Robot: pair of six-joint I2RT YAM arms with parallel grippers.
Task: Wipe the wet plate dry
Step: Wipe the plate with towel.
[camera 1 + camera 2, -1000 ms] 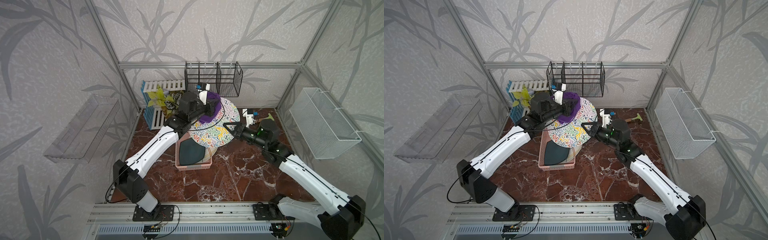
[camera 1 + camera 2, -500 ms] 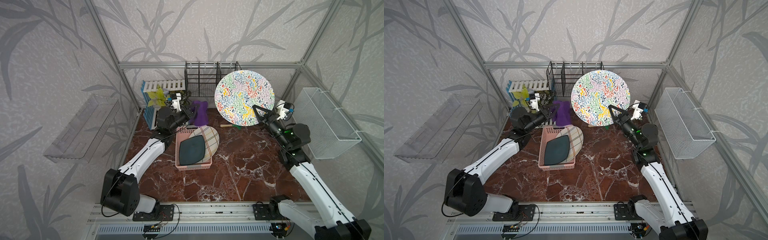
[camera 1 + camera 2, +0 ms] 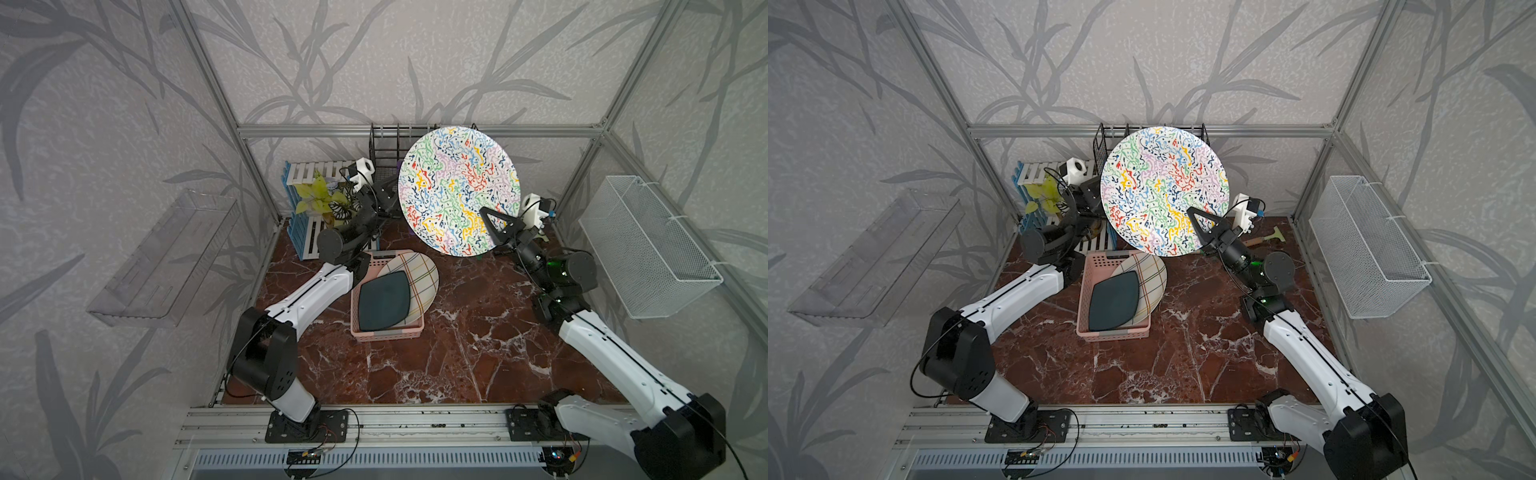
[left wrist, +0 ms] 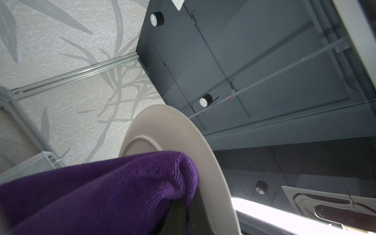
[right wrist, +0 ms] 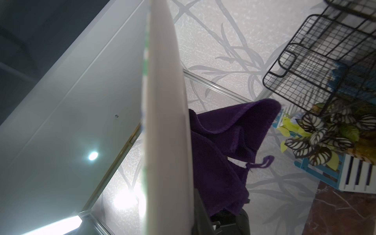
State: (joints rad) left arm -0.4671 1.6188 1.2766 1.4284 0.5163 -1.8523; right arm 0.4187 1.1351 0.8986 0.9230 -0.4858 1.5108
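The plate [image 3: 457,191] [image 3: 1163,187] stands upright above the back of the table, its multicoloured squiggle face toward both top views. My right gripper [image 3: 492,232] [image 3: 1200,230] is shut on its lower right rim. In the right wrist view the plate's edge [image 5: 164,122] runs up the frame, with one dark finger [image 5: 200,215] against its plain back. My left gripper [image 3: 388,195] [image 3: 1090,195] reaches behind the plate, shut on a purple cloth [image 4: 101,193] [image 5: 223,152]. That cloth lies against the plate's plain back [image 4: 183,142] and is hidden in both top views.
A pink basket [image 3: 355,328] below the plate holds a dark teal plate and a plaid one. A black wire rack [image 3: 386,141] and a blue-and-white crate with a plant [image 3: 316,199] stand at the back. A white wire basket [image 3: 648,245] hangs on the right wall.
The right gripper has lifted the plate from low over the basket to upright at the back. The left gripper has carried the cloth off its face and round behind it.
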